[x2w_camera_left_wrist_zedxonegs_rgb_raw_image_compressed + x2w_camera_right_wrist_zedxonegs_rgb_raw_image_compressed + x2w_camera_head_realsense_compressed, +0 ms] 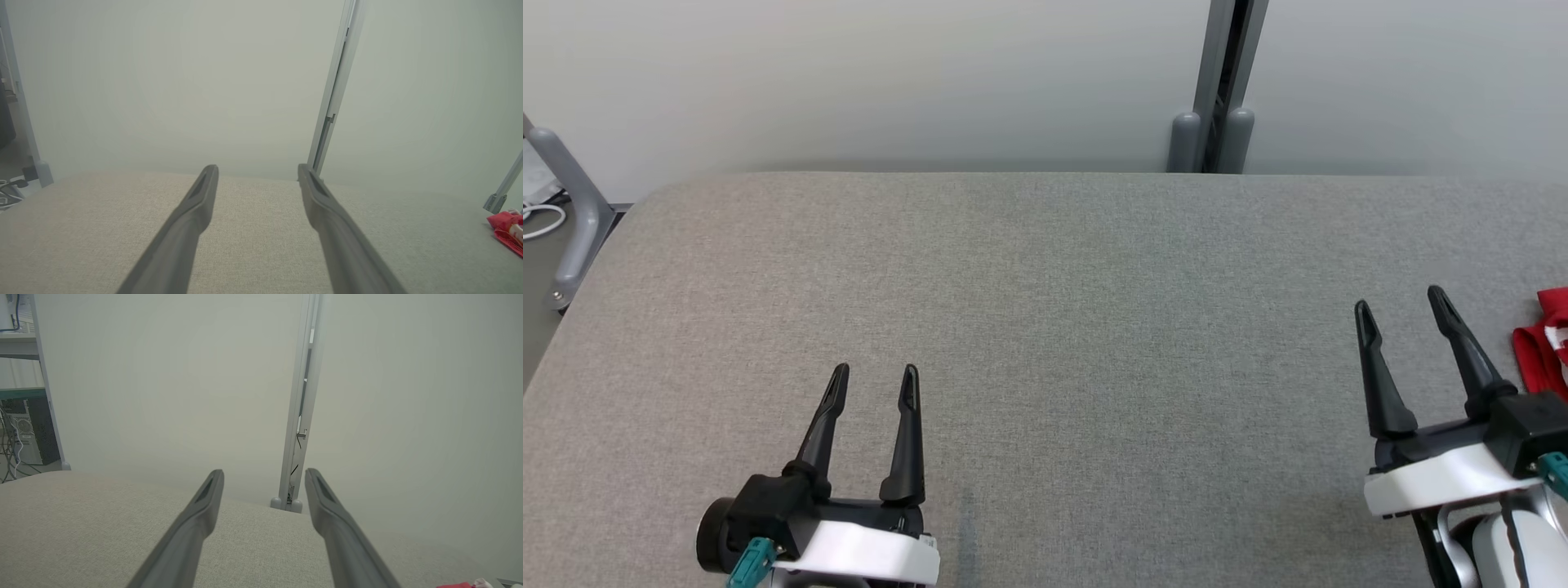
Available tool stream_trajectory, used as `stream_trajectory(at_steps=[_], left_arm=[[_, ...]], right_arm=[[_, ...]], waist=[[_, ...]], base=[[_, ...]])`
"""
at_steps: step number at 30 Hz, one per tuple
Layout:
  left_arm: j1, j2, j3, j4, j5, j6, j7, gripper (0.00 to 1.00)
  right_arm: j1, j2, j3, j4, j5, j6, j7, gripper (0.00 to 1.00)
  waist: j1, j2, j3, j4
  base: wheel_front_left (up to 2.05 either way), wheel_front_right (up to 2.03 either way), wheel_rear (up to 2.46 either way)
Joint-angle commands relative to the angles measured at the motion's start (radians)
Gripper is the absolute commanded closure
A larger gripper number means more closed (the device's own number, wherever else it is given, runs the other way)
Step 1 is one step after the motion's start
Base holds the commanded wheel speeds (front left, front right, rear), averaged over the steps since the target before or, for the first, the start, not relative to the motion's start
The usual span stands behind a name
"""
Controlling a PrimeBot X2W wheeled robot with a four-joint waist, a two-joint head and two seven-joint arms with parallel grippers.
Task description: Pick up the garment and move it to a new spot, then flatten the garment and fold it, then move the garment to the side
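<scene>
low in the head view, closest to the camera, the left end effector (876, 369) is held over the grey fabric-covered table (1045, 327), its two long dark fingers pointing away from the robot and spread well apart with nothing between them. the right end effector (1399, 298) sits at the lower right, reaching a little farther across the table, its fingers leaning slightly leftward and likewise spread wide, gripping nothing. each wrist view looks out between its own parted fingers at bare table cloth and the pale wall (849, 82) beyond.

the garment (1543, 343) is red with a white patch, bunched in a crumpled heap on the table at the far right edge of the head view, where the frame cuts it off. it lies just beside the right end effector, on the outer side of its right finger, apart from it. the left wrist view shows it as a small red heap at the right edge, well apart from the left end effector; the right wrist view catches a red sliver in its bottom right corner.

behind the table's far edge a grey upright post (1217, 82) stands against the wall. past the table's left corner are a grey angled bracket (572, 212) and a white cable (539, 220) on the floor
</scene>
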Motion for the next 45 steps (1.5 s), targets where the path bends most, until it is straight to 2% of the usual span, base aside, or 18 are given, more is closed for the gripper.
stream_trajectory(at_steps=[1,17,39,45], left_arm=[[0.008,0.004,0.004,0.000,-0.006,-0.002,-0.004,0.00],[0.006,0.004,0.011,0.014,0.015,-0.011,-0.004,0.00],[-0.012,0.004,-0.010,0.012,0.041,0.008,-0.004,0.00],[-0.014,0.004,-0.014,-0.003,0.044,-0.004,-0.004,0.00]], right_arm=[[0.018,0.005,-0.009,-0.011,-0.013,0.000,-0.004,0.00],[0.065,0.046,-0.034,-0.001,-0.028,0.000,-0.004,0.00],[0.055,0.046,-0.027,0.020,-0.037,0.000,-0.004,0.00],[0.053,0.041,-0.025,0.028,-0.038,0.000,-0.004,0.00]], waist=[[0.0000,0.0000,-0.003,0.005],[0.0000,0.0000,-0.002,0.006],[0.0000,0.0000,0.008,0.010],[0.0000,0.0000,0.010,0.009]], base=[[0.00,0.00,0.00],[0.00,0.00,0.00],[0.00,0.00,0.00],[0.00,0.00,0.00]])
